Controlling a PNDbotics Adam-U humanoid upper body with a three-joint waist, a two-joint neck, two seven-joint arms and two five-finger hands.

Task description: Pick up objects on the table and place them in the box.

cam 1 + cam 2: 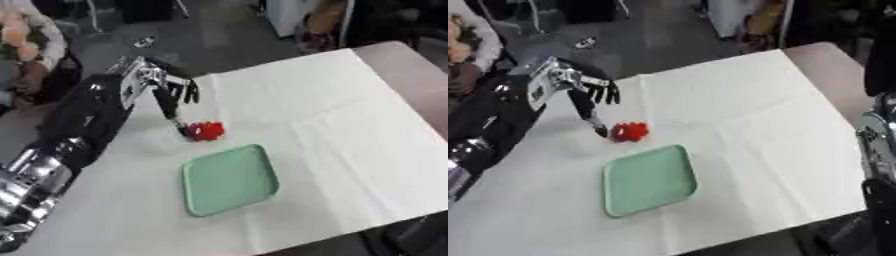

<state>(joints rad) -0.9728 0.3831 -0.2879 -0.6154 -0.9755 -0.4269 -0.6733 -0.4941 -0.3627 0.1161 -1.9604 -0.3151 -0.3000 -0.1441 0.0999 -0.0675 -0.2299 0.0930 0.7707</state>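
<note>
Left hand (171, 97) spread, one fingertip near red object (207, 131) just below; curl fingers round it, then lift toward green tray (229, 178).

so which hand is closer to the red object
Left. The left hand reaches down with a fingertip near the red object, beside the green tray. The right hand itself is out of view; only its arm shows at the right edge, far away.

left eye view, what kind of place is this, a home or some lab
Probably a lab or workshop, not a home: a table under a white cloth, only a green tray and a small red object on it, with equipment on the grey floor behind.
</note>
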